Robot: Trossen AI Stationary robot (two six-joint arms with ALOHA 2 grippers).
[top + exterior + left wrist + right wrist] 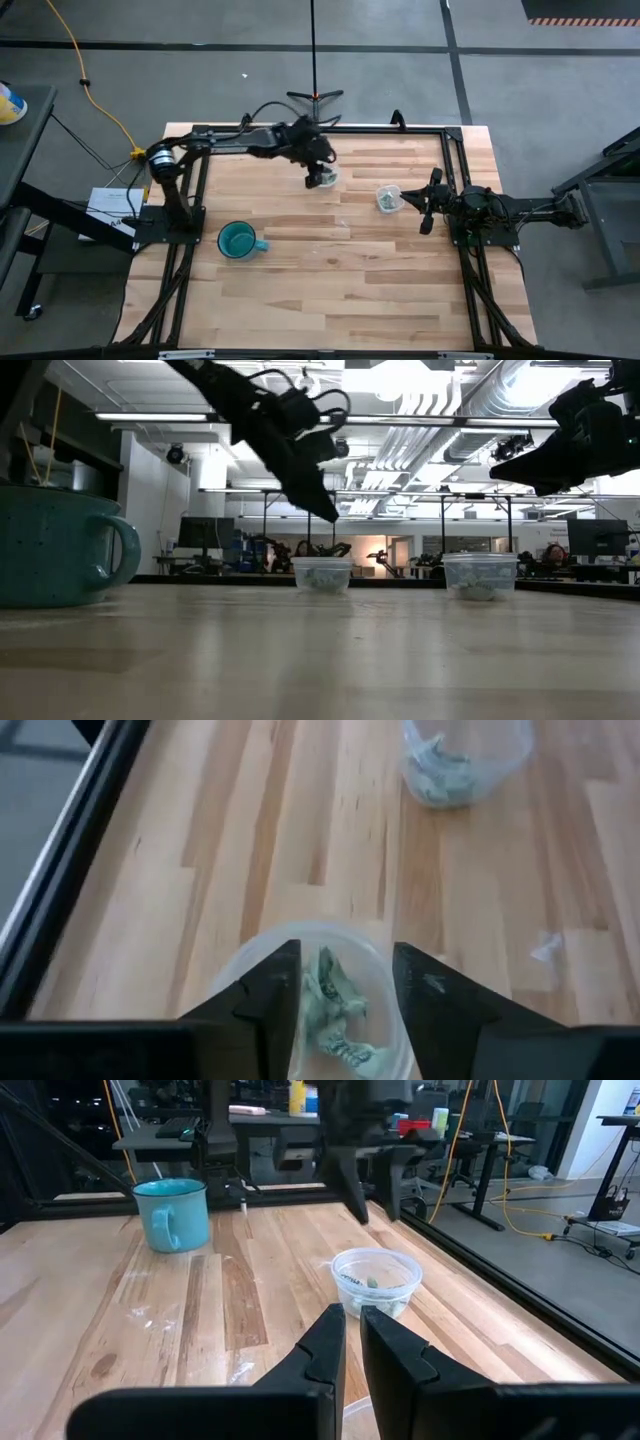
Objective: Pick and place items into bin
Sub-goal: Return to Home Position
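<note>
Two clear cups stand on the wooden table, and each holds tiny pale green-grey pieces. My left gripper [345,982] [319,166] hangs open above the far cup [330,945] [323,179]. Its fingers point down over the rim, and the pieces [335,1010] show between them. In the low view its tips [328,512] are clear above that cup [322,575]. The other cup [388,198] [480,575] [462,760] stands to the right, just left of my right gripper [428,206] [352,1330]. That gripper is shut and raised off the table.
A teal mug [238,241] [175,1215] stands toward the table's left near side. A small clear scrap [545,948] lies on the wood between the cups. Black frame rails [455,160] run along the table's sides. Bare wood spans the near half.
</note>
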